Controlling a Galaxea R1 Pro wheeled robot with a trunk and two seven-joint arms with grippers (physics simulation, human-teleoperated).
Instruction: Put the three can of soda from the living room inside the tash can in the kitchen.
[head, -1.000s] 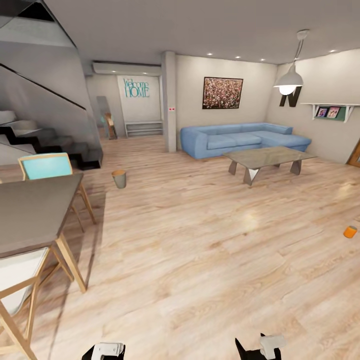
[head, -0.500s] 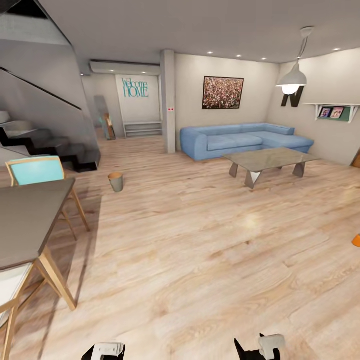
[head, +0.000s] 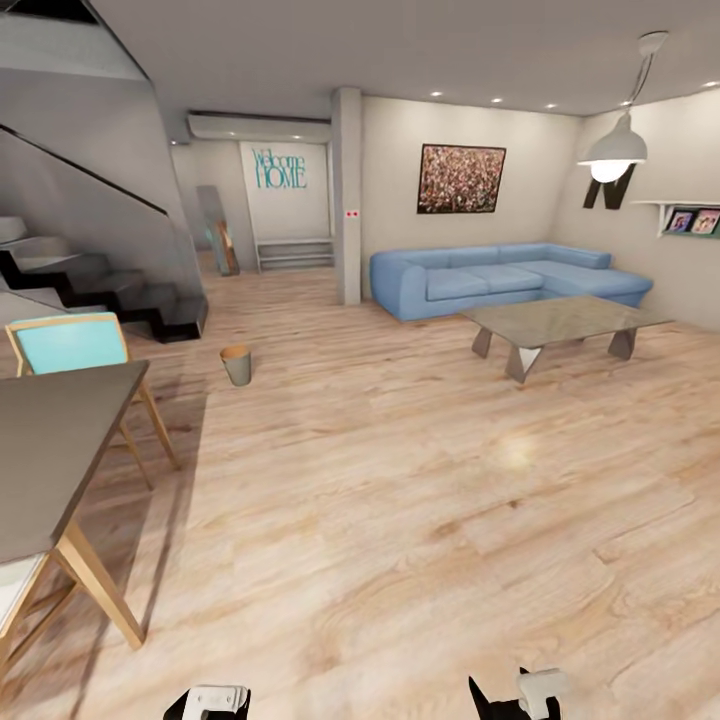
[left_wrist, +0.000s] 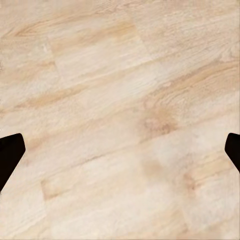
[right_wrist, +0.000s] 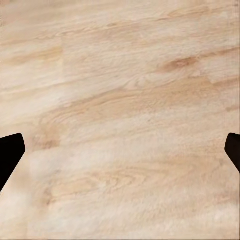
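The tash can (head: 237, 365) stands on the light wood floor (head: 420, 520) at the left of the head view's middle, a small tapered bin, pale grey outside and brown within, well apart from the blue sofa (head: 505, 280) and the low glass coffee table (head: 565, 325) on the right. By its look it is light and stiff and would tip easily, so a can of soda is best lowered in from just above the rim. A soda can itself should be light, smooth and slippery, best gripped across its middle. The head view gives the room, with a desk (head: 50, 450) and blue chair (head: 65, 345) at the lower left. Each wrist view gives bare floor planks between dark fingertips: the left gripper (left_wrist: 120, 155) and the right gripper (right_wrist: 120, 155) both stand wide apart, holding nothing.
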